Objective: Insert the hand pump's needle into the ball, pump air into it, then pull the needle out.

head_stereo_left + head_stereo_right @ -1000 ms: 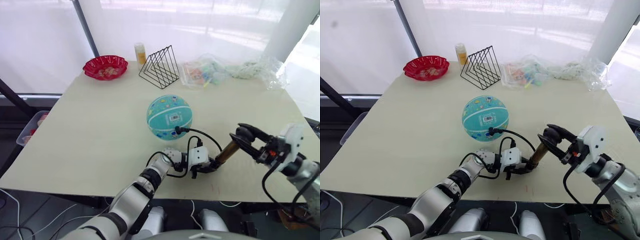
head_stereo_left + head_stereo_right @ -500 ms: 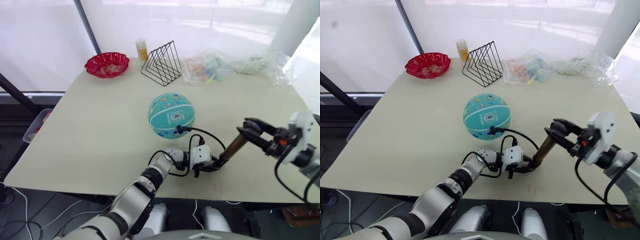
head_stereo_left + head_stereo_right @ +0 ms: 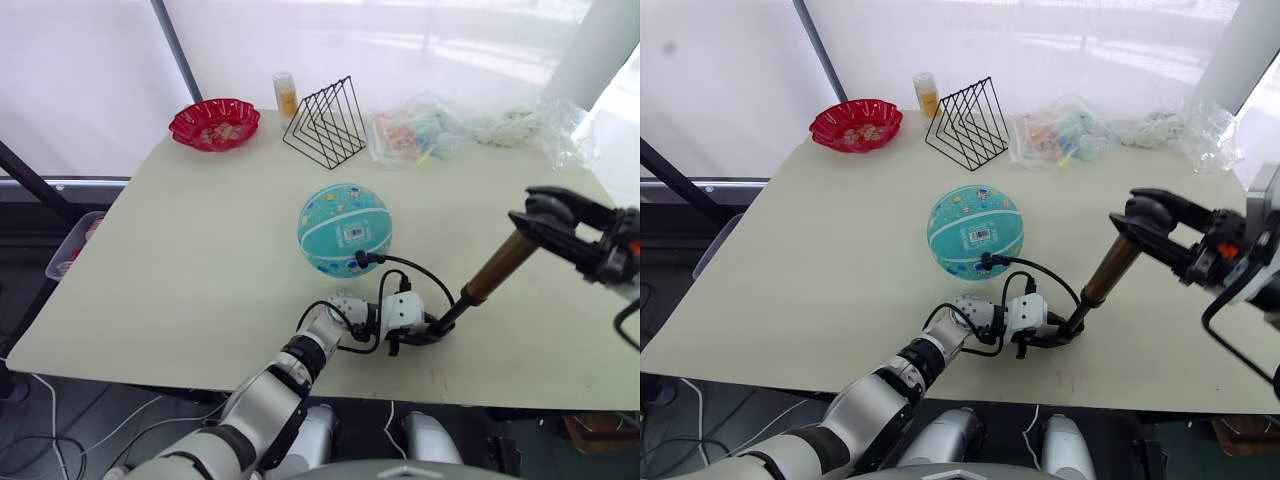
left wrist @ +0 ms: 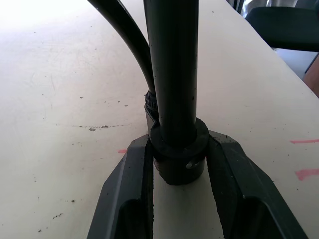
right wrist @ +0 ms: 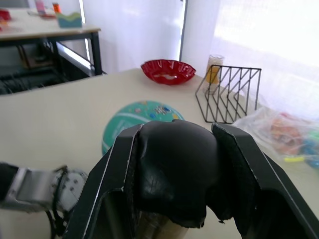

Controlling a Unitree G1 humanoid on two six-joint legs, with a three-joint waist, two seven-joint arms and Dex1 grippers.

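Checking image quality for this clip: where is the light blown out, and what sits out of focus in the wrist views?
Both eye views: the backlit windows behind the pale table are washed out white, while the teal rubber ball stays clear. Left wrist view: the claw clamps the pump's black base sharply, and the table's far end blooms white. Right wrist view: the right claw around the black handle is soft, and the window glares.

white label patch on the ball [image 3: 344, 229], print too small to read

Left gripper [image 3: 425, 331] pins the hand pump [image 3: 478, 286] base on the table [image 3: 200, 250]; right gripper [image 3: 545, 218] grips its handle, hose [image 3: 410, 264] into the ball [image 3: 343, 229].
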